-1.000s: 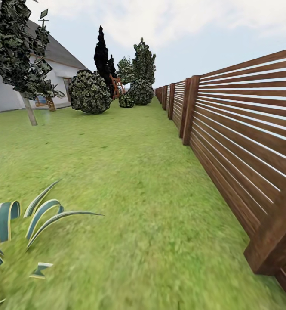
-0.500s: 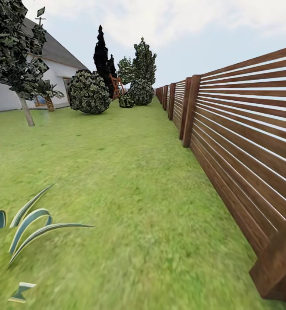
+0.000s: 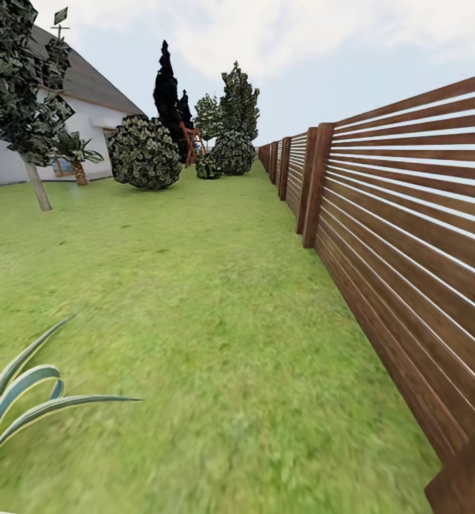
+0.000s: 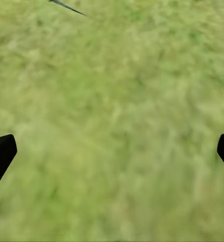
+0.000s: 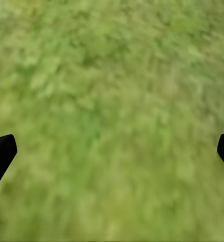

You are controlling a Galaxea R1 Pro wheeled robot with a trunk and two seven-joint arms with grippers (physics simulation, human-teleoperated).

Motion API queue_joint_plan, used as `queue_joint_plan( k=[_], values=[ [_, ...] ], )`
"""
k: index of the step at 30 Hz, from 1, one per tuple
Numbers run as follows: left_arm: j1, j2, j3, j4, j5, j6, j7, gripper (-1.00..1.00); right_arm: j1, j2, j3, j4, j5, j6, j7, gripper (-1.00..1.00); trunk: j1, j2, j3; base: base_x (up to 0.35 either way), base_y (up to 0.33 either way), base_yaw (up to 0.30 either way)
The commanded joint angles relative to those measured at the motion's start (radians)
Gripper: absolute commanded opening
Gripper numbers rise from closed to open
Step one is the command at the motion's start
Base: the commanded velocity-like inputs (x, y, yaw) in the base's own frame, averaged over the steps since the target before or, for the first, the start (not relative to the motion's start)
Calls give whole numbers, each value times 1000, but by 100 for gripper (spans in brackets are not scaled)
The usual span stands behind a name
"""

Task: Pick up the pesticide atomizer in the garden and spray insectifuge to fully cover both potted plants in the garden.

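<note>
Cannot place the pesticide atomizer or the potted plants from these views; somewhere else in the garden, judging by the task. Searching leg, then, with nothing picked up yet.

Left gripper (image 4: 113, 154): spread wide, black fingertips (image 4: 1, 156) at the far edges, nothing between the jaws but blurred lawn (image 4: 117, 101) straight ahead of them. Right gripper (image 5: 113, 154): likewise wide apart and empty, with only grass beyond the jaws. One thin grey-green blade tip (image 4: 66, 6) well past the left jaws, probably belonging to the spiky clump (image 3: 23, 400) low on the left-arm side in the head view.

Further out: brown slatted fence (image 3: 408, 235) running close along the right-arm side, with a heavy fence post (image 3: 469, 478) very near. Round bushes (image 3: 146, 152) and a white house (image 3: 8, 157) far off.

Risks from here, as judgements:
- Clipping the fence post with the base or right arm, if steered any further that way.
- Rolling over or snagging the left arm on the spiky clump, being so close on that side.
- Mistaking that thin-bladed clump for one of the broad-leaved potted targets and spraying the wrong thing.
- Passing a slim, small sprayer unnoticed in grass this blurred.
- Heading down the long fence strip away from the goal, with no stepping stones or patio ahead as a guide.
</note>
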Motion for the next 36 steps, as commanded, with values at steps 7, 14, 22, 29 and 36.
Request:
queue_joint_plan(
  k=[7,14,22,29,36],
  values=[
    [0,0,6,1,6,-1,-10,100,-1,0,-1,1,1,-3,-1,100,0,0,-1,336,-127,0],
    [-1,0,6,1,6,-1,-10,100,-1,0,-1,1,1,-3,-1,100,0,0,-1,336,-127,0],
    [0,0,6,1,6,-1,-10,100,-1,0,1,1,1,-3,0,100,0,0,-1,336,-127,0],
    [-1,0,6,1,6,-1,-10,100,-1,1,1,1,1,-3,0,100,0,0,-1,336,-107,14],
    [-1,0,6,1,6,-1,-10,100,-1,1,1,1,1,-3,-1,100,0,0,-1,336,-102,202]
  ],
)
